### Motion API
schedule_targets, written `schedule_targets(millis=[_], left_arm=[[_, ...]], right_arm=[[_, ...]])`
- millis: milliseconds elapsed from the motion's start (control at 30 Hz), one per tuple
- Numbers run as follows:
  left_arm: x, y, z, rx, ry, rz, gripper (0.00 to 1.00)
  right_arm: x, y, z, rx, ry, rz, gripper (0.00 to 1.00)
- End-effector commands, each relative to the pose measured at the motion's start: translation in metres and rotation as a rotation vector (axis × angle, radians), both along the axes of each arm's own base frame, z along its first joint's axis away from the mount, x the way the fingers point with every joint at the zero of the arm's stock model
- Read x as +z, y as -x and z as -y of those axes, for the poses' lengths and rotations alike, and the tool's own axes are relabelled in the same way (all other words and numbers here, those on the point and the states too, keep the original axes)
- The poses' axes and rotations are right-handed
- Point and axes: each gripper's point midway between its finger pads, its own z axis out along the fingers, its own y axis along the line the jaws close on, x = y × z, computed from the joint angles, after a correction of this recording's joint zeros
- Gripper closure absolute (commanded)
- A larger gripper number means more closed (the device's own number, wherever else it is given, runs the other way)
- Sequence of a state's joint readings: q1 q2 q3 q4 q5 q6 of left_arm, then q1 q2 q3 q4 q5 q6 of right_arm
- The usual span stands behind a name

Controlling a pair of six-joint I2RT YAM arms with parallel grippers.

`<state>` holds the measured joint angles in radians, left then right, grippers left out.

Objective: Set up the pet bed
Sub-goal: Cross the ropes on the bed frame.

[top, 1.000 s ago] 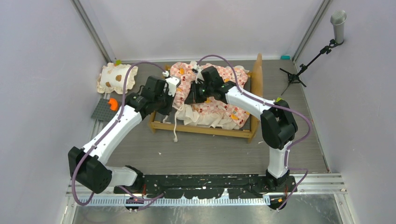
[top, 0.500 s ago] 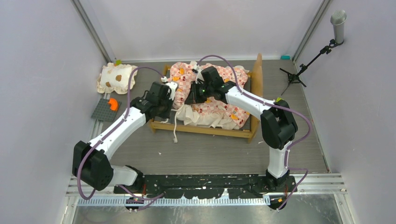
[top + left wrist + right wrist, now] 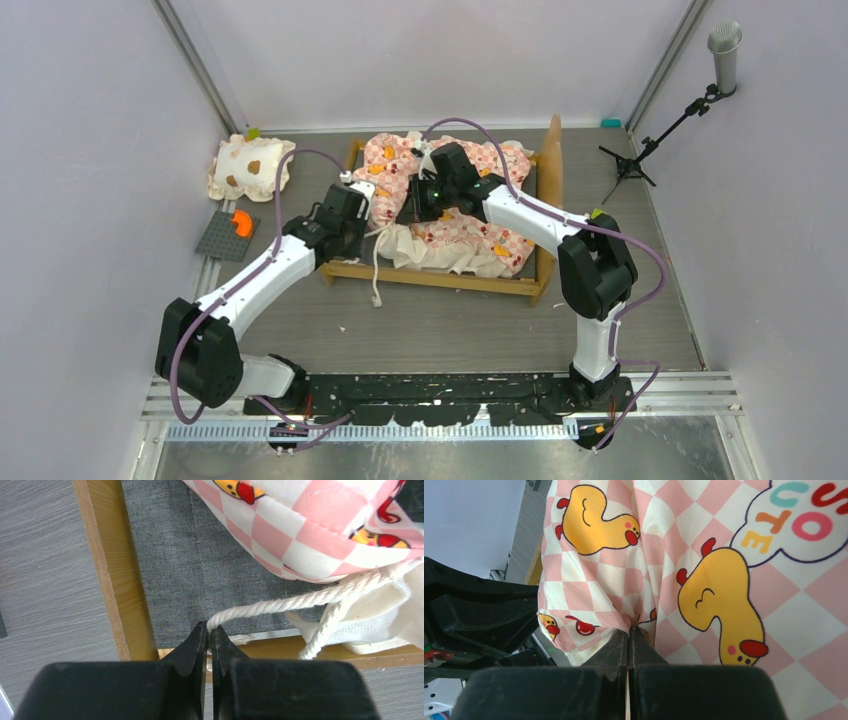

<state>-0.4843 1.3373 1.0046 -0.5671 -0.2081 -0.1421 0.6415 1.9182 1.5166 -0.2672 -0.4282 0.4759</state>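
Note:
The pet bed's light-wood frame [image 3: 440, 277] stands mid-table with its headboard [image 3: 551, 165] at the right. The pink checkered mattress [image 3: 455, 190] lies bunched up on it, leaving the dark grey base [image 3: 185, 565] bare at the near-left corner. My left gripper [image 3: 362, 228] [image 3: 209, 628] is shut on the mattress's white cord [image 3: 280, 602] just above that corner, inside the side rail [image 3: 107, 570]. My right gripper [image 3: 413, 208] [image 3: 630, 632] is shut on a fold of the mattress fabric [image 3: 724, 580] near its middle.
A cream ruffled pillow with brown spots [image 3: 250, 165] lies at the back left. A grey plate with an orange piece [image 3: 232, 228] sits by the left wall. A microphone stand [image 3: 640, 150] stands at the back right. The cord's loose end [image 3: 376, 285] hangs over the near rail.
My left wrist has shifted a little toward the near side and lower over the bed's left corner, still holding the cord. The right arm has stayed put.

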Motion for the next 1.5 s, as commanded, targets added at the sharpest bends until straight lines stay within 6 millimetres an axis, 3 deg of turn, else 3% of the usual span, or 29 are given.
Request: schedule_targets(millis=[0, 433, 767, 867, 1233, 1467], left_arm=[[-0.003, -0.003, 0.002, 0.009, 0.005, 0.013, 0.96], [-0.014, -0.011, 0.011, 0.009, 0.028, -0.008, 0.94], [0.029, -0.037, 0.008, 0.067, 0.045, 0.162, 1.00], [0.030, -0.037, 0.010, 0.058, 0.055, 0.163, 1.00], [0.008, -0.008, 0.023, -0.011, 0.145, 0.073, 0.98], [0.009, 0.009, 0.032, -0.069, 0.191, 0.011, 0.94]], right_arm=[[0.012, -0.003, -0.002, 0.008, -0.008, 0.032, 0.99], [0.011, -0.002, -0.003, 0.010, -0.006, 0.031, 0.99], [0.012, -0.002, -0.004, 0.013, -0.008, 0.032, 0.99], [0.012, -0.002, -0.004, 0.012, -0.009, 0.032, 0.99], [0.009, -0.001, -0.004, 0.015, -0.003, 0.029, 0.99], [0.009, -0.002, -0.006, 0.016, -0.008, 0.026, 0.99]])
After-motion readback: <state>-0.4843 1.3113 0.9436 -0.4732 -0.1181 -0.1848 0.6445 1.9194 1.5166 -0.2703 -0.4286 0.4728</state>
